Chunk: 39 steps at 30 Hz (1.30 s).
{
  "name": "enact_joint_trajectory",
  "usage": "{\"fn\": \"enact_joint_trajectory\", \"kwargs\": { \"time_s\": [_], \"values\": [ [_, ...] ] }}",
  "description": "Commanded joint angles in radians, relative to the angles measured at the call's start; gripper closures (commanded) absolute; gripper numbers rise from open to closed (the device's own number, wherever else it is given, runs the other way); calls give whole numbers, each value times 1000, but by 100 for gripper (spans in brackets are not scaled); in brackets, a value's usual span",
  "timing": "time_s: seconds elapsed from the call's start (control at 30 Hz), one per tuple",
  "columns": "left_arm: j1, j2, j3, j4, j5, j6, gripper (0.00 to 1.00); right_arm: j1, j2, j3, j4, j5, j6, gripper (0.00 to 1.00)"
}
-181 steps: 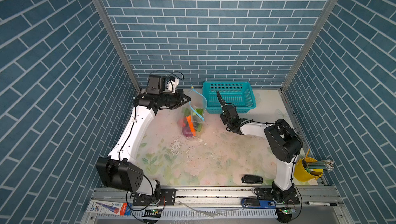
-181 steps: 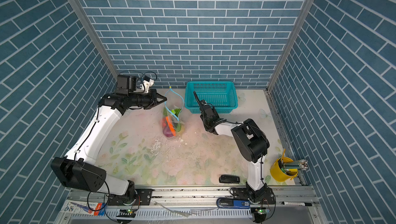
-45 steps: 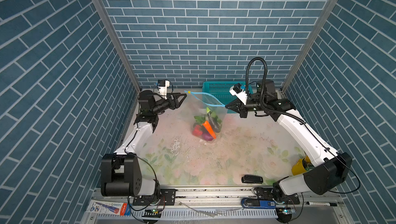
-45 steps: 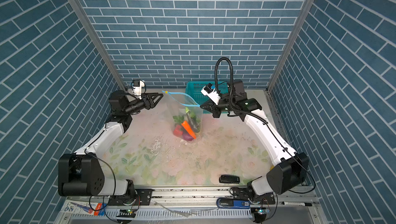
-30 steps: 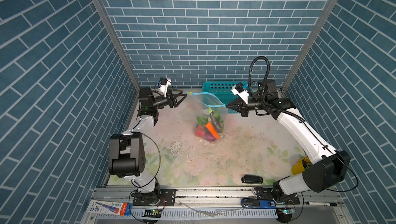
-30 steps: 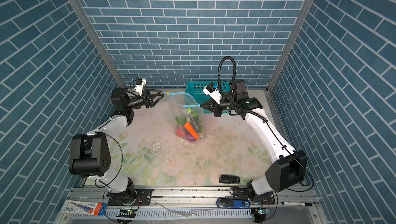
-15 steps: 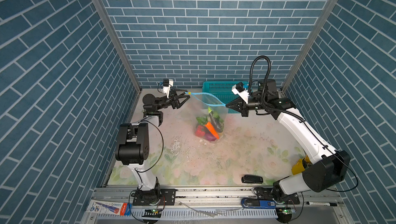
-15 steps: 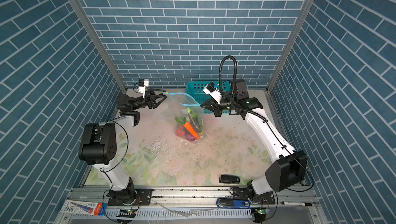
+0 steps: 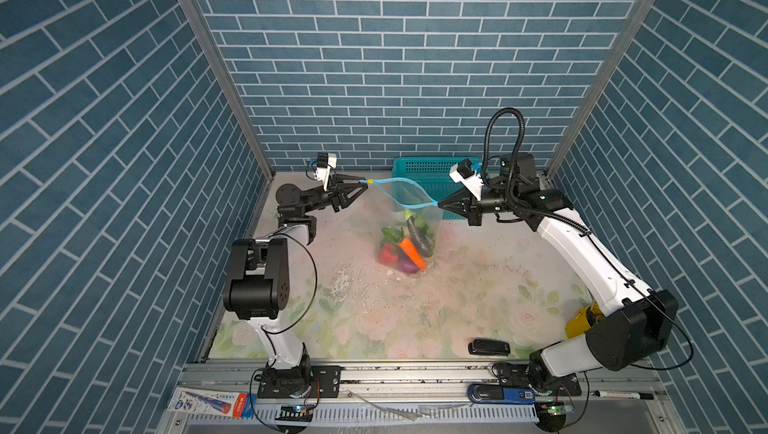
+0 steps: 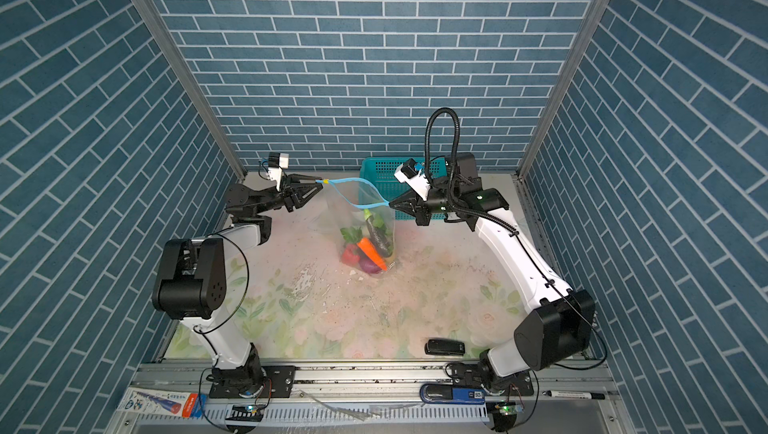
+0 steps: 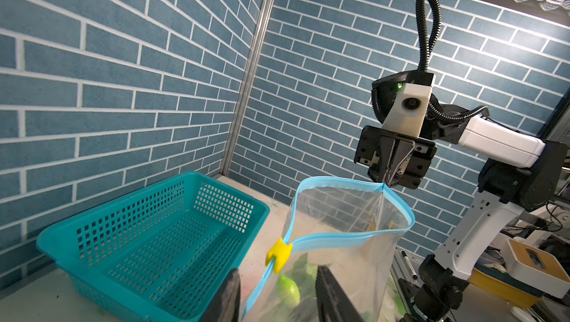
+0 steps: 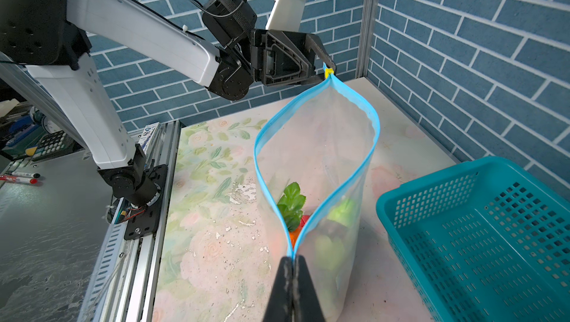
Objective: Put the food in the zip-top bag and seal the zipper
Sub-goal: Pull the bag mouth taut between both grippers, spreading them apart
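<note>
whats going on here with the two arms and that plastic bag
Two robot arms are working at opposite ends of a clear zip-top bag's mouth. The right gripper is pinched shut on one end of the blue zipper. The left gripper straddles the other end by the yellow slider, with its fingers apart. The toy vegetables are inside and the mouth gapes open, so sealing is what remains. A teal basket sits behind.
</note>
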Motion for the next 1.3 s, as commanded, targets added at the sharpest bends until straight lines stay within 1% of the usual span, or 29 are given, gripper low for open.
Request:
{"fn": "enact_joint_trajectory", "kwargs": {
  "time_s": [0.0, 0.03, 0.2, 0.23, 0.53, 0.67, 0.73, 0.83, 0.87, 0.93, 1.0, 1.03, 1.07, 1.1, 1.27],
  "values": [
    [4, -13, 5, 38, 22, -14, 63, -7, -3, 3, 22, -25, -50, 100],
    [4, -11, 7, 38, 20, -18, 67, -7, -4, 3, 23, -24, -50, 100],
    [4, -17, 14, 37, 23, -36, 97, -9, -5, 1, 22, -22, -45, 100],
    [3, -20, 13, 37, 21, -36, 100, -10, -7, 0, 22, -20, -44, 100],
    [3, -103, -32, 9, -33, -30, 100, -20, -25, -5, 10, 3, -41, 100],
    [3, -180, -84, -76, -92, -1, 100, -31, -32, 9, -18, 16, -41, 100],
    [3, -230, -116, -149, -122, 34, 100, -37, -34, 17, -30, 23, -39, 100],
    [3, -335, -172, -316, -169, 129, 100, -51, -35, 32, -56, 38, -41, 100],
    [1, -380, -185, -414, -189, 192, 100, -60, -37, 38, -64, 43, -39, 100],
    [-8, -474, -191, -665, -239, 337, 100, -76, -38, 46, -74, 50, -40, 100],
    [-28, -574, -172, -975, -326, 526, 100, -90, -39, 53, -80, 59, -39, 100],
    [-40, -606, -167, -1061, -363, 585, 100, -94, -39, 56, -84, 62, -38, 100],
    [-49, -638, -171, -1114, -383, 618, 100, -99, -39, 60, -90, 66, -38, 100],
    [-51, -656, -178, -1120, -389, 619, 100, -104, -38, 64, -94, 69, -38, 100],
    [-65, -661, -190, -1106, -383, 587, 100, -121, -27, 72, -116, 86, -38, 100]
  ]
}}
